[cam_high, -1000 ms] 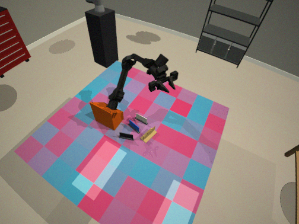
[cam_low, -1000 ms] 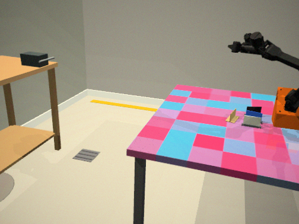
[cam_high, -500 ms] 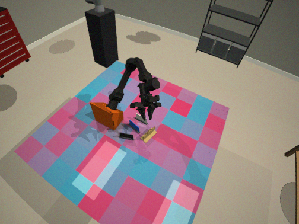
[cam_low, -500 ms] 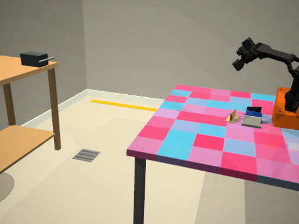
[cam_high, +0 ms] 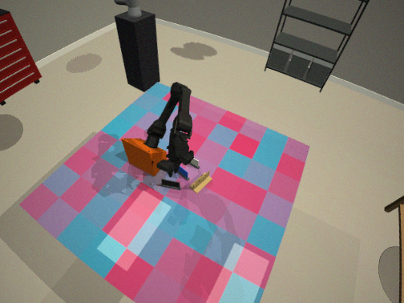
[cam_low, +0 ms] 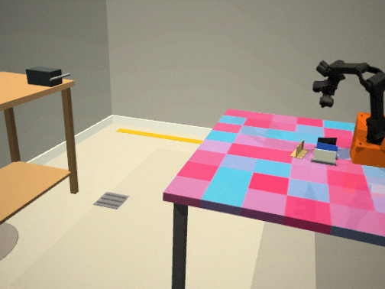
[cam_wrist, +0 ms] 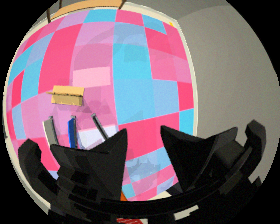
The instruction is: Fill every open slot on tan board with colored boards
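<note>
The tan board (cam_high: 201, 182) (cam_low: 300, 150) (cam_wrist: 68, 95) stands on its base, its slots too small to make out. Three colored boards stand in holders between it and the arm's base: a light grey one (cam_high: 194, 163) (cam_low: 325, 156) (cam_wrist: 50, 133), a blue one (cam_high: 183, 173) (cam_low: 327, 147) (cam_wrist: 72, 133) in the middle, and a black one (cam_high: 171, 183) (cam_low: 327, 140) (cam_wrist: 101, 127). My gripper (cam_wrist: 143, 131) is partly open, with nothing between its fingers. It hangs high above the table; in the wrist view the boards lie left of the gap, partly behind the left finger.
The orange arm base (cam_high: 140, 157) (cam_low: 368, 154) stands beside the holders. The patchwork table (cam_high: 240, 191) (cam_low: 229, 186) carries them all. A wooden workbench (cam_low: 34, 91), a shelf rack (cam_high: 317, 17) and a black pedestal (cam_high: 138, 51) stand away from the table.
</note>
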`<move>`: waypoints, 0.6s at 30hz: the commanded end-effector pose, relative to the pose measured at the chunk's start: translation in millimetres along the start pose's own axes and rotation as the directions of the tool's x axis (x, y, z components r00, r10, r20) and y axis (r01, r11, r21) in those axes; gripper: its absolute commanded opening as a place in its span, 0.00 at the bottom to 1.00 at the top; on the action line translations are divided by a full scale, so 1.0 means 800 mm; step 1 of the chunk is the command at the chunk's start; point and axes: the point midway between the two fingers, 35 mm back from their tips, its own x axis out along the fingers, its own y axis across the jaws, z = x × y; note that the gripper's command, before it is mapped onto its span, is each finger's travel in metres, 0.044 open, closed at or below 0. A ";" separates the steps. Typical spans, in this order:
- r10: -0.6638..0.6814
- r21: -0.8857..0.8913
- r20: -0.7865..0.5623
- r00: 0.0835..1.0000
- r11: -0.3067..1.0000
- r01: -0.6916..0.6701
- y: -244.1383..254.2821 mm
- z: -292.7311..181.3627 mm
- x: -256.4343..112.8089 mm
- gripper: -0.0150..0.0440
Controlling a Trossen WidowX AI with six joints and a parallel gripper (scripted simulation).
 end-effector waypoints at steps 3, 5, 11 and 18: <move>0.355 -0.249 -0.142 0.924 0.891 -0.380 0.039 -0.083 0.044 0.56; 0.416 -0.285 -0.153 0.896 0.850 -0.443 0.047 -0.096 0.048 0.56; 0.424 -0.290 -0.154 0.893 0.844 -0.451 0.048 -0.097 0.048 0.56; 0.424 -0.290 -0.154 0.893 0.844 -0.451 0.050 -0.097 0.052 0.56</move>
